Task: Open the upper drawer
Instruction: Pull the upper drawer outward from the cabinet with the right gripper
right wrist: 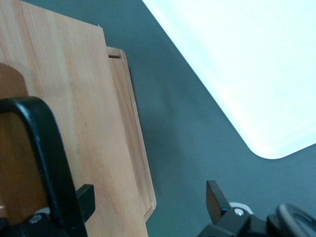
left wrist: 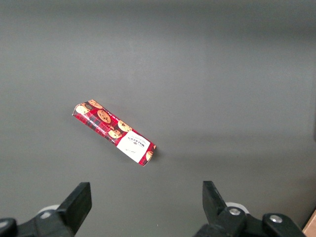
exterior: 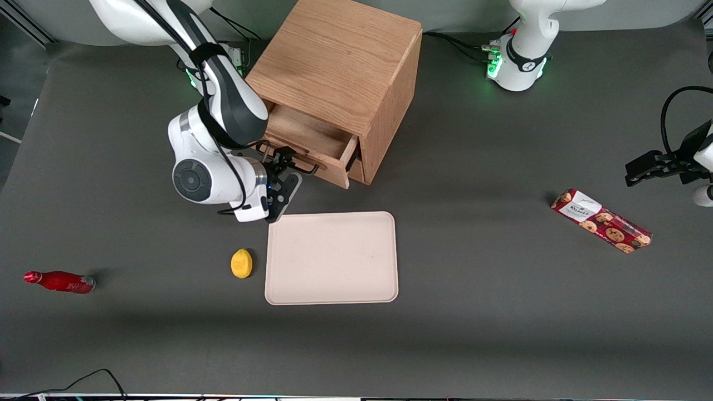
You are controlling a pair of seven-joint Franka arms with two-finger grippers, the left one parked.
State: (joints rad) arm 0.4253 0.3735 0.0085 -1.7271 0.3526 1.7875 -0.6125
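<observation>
1. Upper drawer [exterior: 312, 142] of the wooden cabinet [exterior: 340, 72] stands partly pulled out toward the front camera; its shallow inner tray is exposed below the cabinet top. The cabinet sits on the grey table [exterior: 473, 312], toward the working arm's end, farther from the camera than the beige tray [exterior: 332, 258].
2. Handle [exterior: 295, 161]: a thin black wire bar runs across the drawer front. In the right wrist view the handle [right wrist: 47, 163] passes just beside one gripper finger [right wrist: 85, 197], with the oak drawer front [right wrist: 74, 123] directly beneath it.
3. Gripper [exterior: 285, 177]: positioned at the handle, between the drawer front and the near edge of the beige tray. The fingers are spread apart; the second finger [right wrist: 217, 197] is well clear of the bar, so nothing is clamped.
4. Step in hand (judgement): the pull stroke is still under way, the drawer being open by only part of its depth, and the gripper appears to be hooked on the bar.
5. Next move (judgement): if more travel is required, draw straight along the drawer's slide axis toward the camera, keeping the finger hooked on the bar. Otherwise, lift clear without snagging the wire.
6. Other items: a lemon [exterior: 242, 263] beside the tray, a red bottle [exterior: 60, 281] farther toward the working arm's end, and a biscuit packet [exterior: 601, 220] toward the parked arm's end. None obstructs the drawer path.
</observation>
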